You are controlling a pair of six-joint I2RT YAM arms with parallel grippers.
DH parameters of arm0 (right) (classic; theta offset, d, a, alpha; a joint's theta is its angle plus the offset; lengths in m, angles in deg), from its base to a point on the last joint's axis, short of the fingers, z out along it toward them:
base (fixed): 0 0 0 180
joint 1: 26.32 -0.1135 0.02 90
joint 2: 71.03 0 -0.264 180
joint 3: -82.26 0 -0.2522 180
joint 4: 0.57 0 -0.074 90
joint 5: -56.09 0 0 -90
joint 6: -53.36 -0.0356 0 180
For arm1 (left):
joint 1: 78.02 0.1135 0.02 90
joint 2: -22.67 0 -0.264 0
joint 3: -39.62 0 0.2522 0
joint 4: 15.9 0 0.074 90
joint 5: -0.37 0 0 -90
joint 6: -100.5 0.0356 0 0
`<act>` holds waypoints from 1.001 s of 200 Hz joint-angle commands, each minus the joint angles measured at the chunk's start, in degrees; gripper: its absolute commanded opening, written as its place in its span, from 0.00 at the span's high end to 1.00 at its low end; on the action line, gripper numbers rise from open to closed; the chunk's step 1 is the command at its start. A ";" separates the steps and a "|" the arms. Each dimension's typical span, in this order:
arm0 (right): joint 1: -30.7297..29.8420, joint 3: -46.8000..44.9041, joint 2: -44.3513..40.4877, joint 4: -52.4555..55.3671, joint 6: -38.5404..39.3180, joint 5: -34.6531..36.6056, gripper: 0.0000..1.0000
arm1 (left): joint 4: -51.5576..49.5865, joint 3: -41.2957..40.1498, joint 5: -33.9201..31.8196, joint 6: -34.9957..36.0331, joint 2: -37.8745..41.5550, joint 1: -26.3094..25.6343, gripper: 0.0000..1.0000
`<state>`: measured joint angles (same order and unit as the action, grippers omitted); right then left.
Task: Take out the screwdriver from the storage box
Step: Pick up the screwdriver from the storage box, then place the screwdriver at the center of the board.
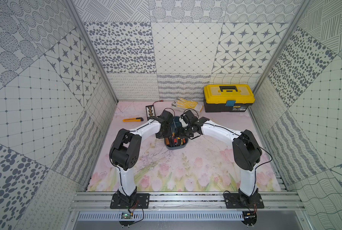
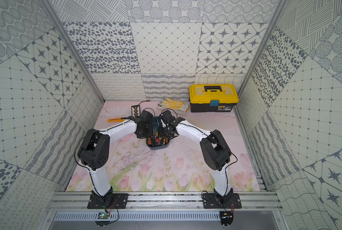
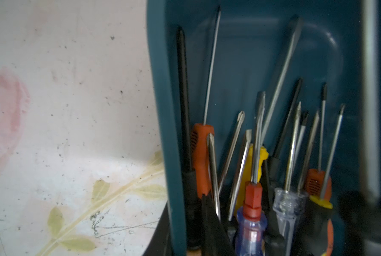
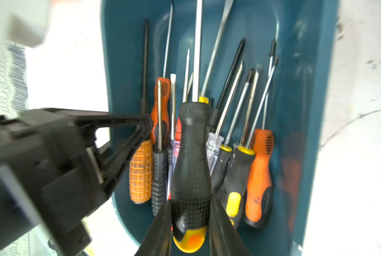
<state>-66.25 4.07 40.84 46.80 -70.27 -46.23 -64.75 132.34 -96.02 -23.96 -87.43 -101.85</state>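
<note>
Now, storage box (image 1: 175, 147): you will find it near the middle of the frame in both top views, on the floral surface (image 1: 186, 171), half covered by the two wrists; handles crowd its near end, shafts point to the far end.
screwdriver (image 4: 190, 155): the thick black-handled one with the yellow and orange butt; it lies above the other screwdrivers (image 4: 259, 177), over the box's middle; whether it touches them you cannot tell.
right hand (image 4: 191, 202): narrowed onto that black handle, one finger on each side near the butt; you have it gripped.
left hand (image 3: 185, 207): almost fully closed; it pinches the box's long side wall, one finger outside, one inside.
background: toolbox (image 1: 228, 95) with a yellow lid, upper right of centre; gloves (image 1: 187, 104) just left of it; utility knife (image 1: 132, 119) left of the box, apart from it.
</note>
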 commanded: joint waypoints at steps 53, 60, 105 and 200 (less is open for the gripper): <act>4.85 -4.20 -9.39 -3.37 5.10 5.14 1.00 | -7.30 0.65 -5.28 -0.39 -0.90 -0.42 1.00; 5.79 -4.98 -10.27 -3.30 5.67 5.43 1.00 | -7.58 0.78 -5.53 -0.26 -0.90 -0.36 1.00; 11.86 -8.62 -14.23 1.45 11.25 8.40 1.00 | -8.07 0.75 -6.18 1.71 -0.30 0.09 1.00; 13.84 -17.14 -11.38 8.58 13.91 17.83 1.00 | -9.92 2.04 -3.69 6.66 -0.46 2.49 1.00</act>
<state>-52.58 -11.71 28.67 55.32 -57.07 -30.56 -67.09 133.59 -95.85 -21.08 -87.52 -100.36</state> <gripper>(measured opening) 0.288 0.188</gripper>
